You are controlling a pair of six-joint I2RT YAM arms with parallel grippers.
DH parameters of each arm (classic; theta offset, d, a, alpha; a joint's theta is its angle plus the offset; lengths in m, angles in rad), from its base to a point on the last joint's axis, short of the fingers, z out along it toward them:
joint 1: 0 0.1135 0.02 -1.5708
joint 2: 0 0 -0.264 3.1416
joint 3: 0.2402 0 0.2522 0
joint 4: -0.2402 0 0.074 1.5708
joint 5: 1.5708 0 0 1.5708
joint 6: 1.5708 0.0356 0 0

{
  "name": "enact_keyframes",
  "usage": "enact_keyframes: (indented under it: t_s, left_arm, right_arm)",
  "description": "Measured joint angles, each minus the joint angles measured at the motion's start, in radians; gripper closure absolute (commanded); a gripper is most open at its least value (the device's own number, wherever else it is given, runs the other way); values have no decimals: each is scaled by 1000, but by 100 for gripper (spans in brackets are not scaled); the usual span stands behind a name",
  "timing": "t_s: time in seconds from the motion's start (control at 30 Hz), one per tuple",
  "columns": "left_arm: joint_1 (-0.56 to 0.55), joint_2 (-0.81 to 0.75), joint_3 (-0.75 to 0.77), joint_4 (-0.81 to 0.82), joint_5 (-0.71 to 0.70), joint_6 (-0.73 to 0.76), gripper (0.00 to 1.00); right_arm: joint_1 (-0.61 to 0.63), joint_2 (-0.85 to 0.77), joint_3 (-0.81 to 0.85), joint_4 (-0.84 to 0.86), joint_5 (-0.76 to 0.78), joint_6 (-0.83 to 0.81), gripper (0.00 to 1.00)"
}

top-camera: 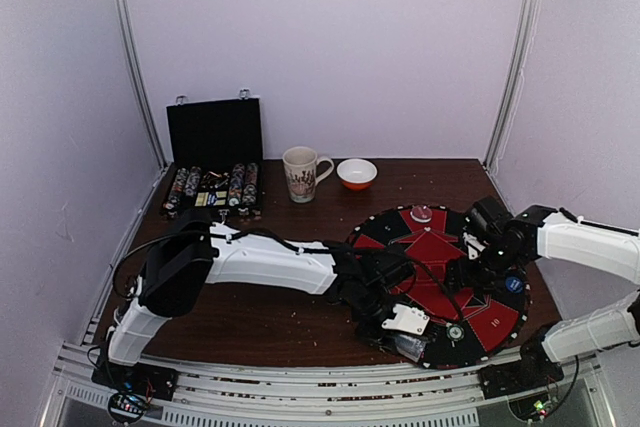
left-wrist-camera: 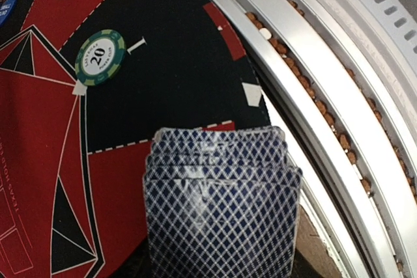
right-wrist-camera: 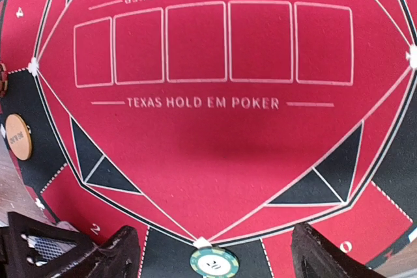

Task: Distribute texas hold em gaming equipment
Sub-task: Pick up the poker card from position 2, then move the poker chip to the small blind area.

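My left gripper is shut on a fanned stack of playing cards with blue diamond backs, held over the near edge of the round red-and-black mat. The cards hide its fingers in the left wrist view. A green "20" chip lies on the mat's near black band and also shows in the right wrist view. My right gripper is open and empty, hovering above that chip. A blue button disc and an orange disc lie at the mat's edge. A pink chip lies at the mat's far side.
The black hinged case stands open at the back left with rows of chips. A mug and an orange bowl stand behind the mat. Metal rails run along the table's near edge, close to the cards.
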Motion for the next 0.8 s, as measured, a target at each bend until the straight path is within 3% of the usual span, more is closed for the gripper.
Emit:
enact_keyframes:
  t_s: [0.63,0.8]
  left_arm:
    - [-2,-243,-406,213,-93,-176,57]
    - [0,-302,-496,245,-113,-212,57]
  right_arm:
    - [231,35,-97,-68,68,171,22]
    - [249,47,-129,-45,60,195,34]
